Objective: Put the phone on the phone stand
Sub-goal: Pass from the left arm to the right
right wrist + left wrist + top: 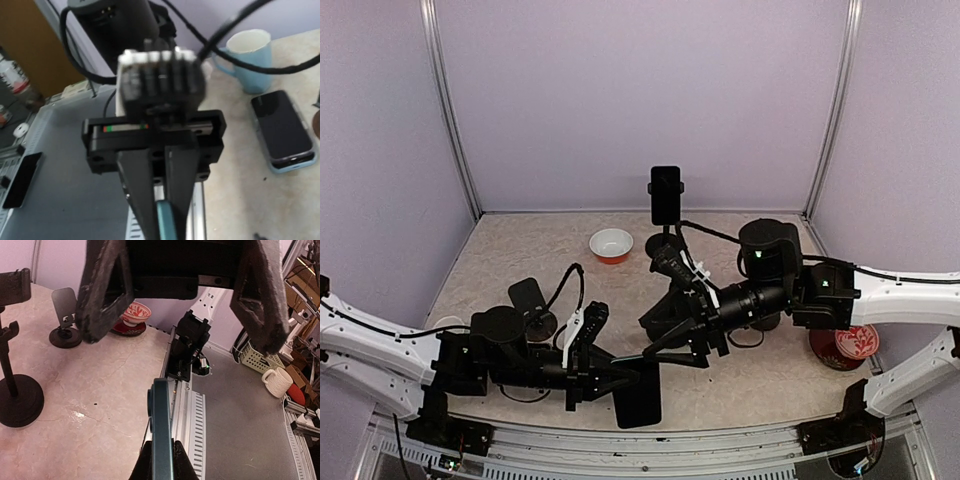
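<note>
Phone | clamped by left gripper, near edge | right gripper jaws wide, facing it | likely handover; next: right closes squarely on phone

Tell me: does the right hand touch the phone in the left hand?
Apart. In the left wrist view the open right hand sits clear of the phone, a gap showing between.

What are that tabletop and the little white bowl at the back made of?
Tabletop: stone or a marble-print laminate, I cannot tell which. It is beige with faint veins and a soft sheen.
Bowl: probably glazed ceramic, glossy white inside with an orange-red outside, though it might be plastic.
</note>
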Available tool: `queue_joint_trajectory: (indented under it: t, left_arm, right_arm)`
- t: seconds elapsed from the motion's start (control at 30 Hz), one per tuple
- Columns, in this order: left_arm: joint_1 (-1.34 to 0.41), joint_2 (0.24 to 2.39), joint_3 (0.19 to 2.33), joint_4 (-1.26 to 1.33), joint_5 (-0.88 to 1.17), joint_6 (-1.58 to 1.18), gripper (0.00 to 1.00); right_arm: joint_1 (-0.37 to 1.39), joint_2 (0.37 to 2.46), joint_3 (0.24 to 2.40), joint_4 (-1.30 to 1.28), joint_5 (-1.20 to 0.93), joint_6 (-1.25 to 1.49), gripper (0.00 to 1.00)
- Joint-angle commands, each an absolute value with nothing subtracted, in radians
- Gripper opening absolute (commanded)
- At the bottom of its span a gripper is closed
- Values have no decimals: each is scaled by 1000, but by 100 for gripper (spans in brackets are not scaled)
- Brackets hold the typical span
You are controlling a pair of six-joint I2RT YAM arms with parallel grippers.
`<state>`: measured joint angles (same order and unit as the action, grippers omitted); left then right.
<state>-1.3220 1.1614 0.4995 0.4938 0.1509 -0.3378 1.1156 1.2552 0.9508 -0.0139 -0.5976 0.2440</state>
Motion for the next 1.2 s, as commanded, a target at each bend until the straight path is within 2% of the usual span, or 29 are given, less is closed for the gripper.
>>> queue_joint_trajectory:
  t: [0.0,0.37,0.7,0.77,0.83,0.87,0.93,1.03,1.13,1.17]
  left_arm:
    - [-1351,1167,558,565,187,-283,0]
    - [-1362,1154,557,578,173,-283,0]
    - [-1362,1163,557,589,161,-285,0]
    - [-1362,1166,560,591,157,-284,0]
    - [-1363,1171,562,591,148,-284,0]
    - [-1363,1173,564,591,145,-284,0]
    - [-1362,1175,565,589,135,-285,0]
    - [-1361,1173,563,587,131,-285,13]
    - [-1362,1171,557,586,129,-288,34]
    - [-1361,1170,555,586,129,-290,45]
  right_arm:
    - [1108,1276,928,3,-661,258,75]
    - [1108,1316,903,9,-684,264,53]
    - [1108,1324,886,21,-667,266,40]
    - [1108,1329,883,38,-682,273,31]
    - [1108,1339,883,55,-710,277,5]
    - [1108,1343,882,61,-727,282,0]
    - [1108,1344,880,79,-741,287,0]
    - [1107,1319,873,91,-709,292,0]
    - [1102,1275,874,94,-659,291,0]
    - [1099,1260,874,98,-646,294,0]
